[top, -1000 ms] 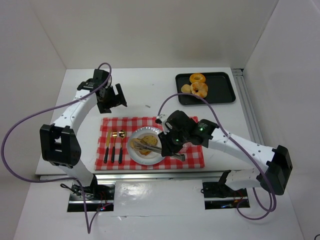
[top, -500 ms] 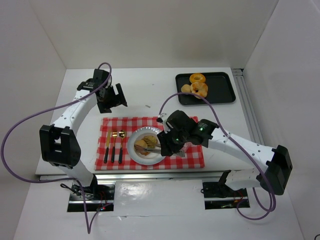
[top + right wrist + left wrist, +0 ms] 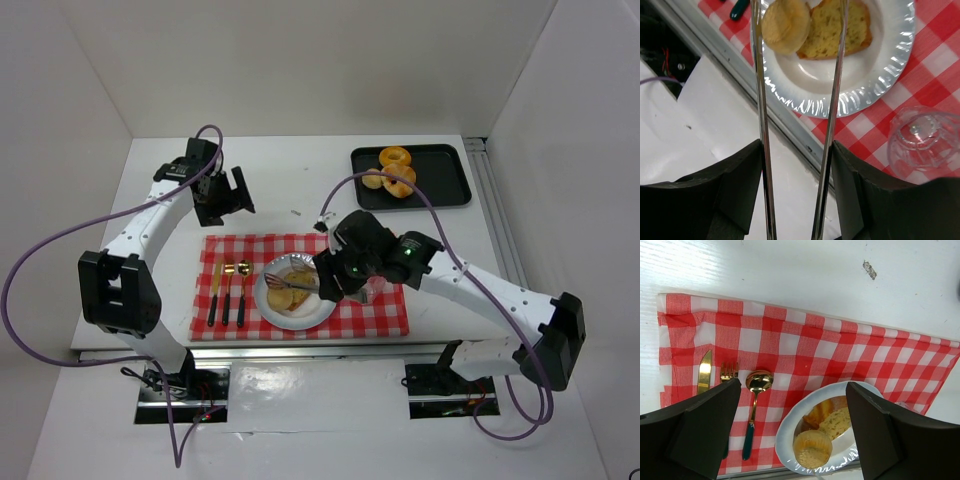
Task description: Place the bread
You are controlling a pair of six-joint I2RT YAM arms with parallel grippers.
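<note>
The white worktop has open room at the back and middle, with only a black tray of ring doughnuts in the far right corner. Nearer, a red and white checked cloth lies flat. A ridged, shiny white plate sits close to the cloth's near edge, by the worktop's edge. The bread, a flat toasted slice with a brown crust and pale crumb, lies on that plate touching a small round bun. The right claw pinches thin metal tongs, whose arms stand apart above the plate with nothing between them. A clear glass stands just beside the plate. The left claw hangs spread and empty over the cloth's far side.
</note>
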